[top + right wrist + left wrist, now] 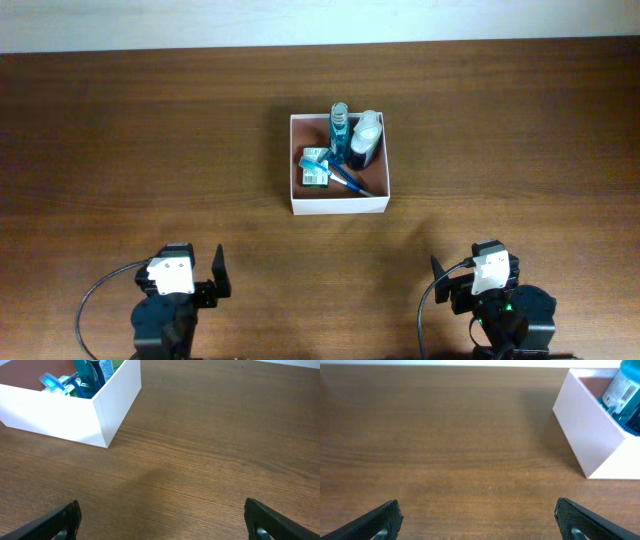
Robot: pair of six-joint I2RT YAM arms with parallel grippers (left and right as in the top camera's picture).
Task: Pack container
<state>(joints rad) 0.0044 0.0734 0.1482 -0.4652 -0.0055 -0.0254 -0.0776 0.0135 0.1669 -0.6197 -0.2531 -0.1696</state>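
Observation:
The container [293, 165], a square white-walled box with a pinkish-brown inside, sits at the table's middle. In it are a blue bottle [339, 128], a dark bottle with a white cap [365, 138], a small green-and-white packet [316, 174] and a blue toothbrush [340, 176]. The box also shows at the right in the left wrist view [585, 435] and at the top left in the right wrist view [75, 410]. My left gripper [479, 520] and right gripper [162, 522] are open and empty, raised near the front edge, well short of the box.
Brown wooden table [150, 130] all around the box. A pale wall strip [300, 20] runs along the far edge. Cables loop beside both arm bases at the front.

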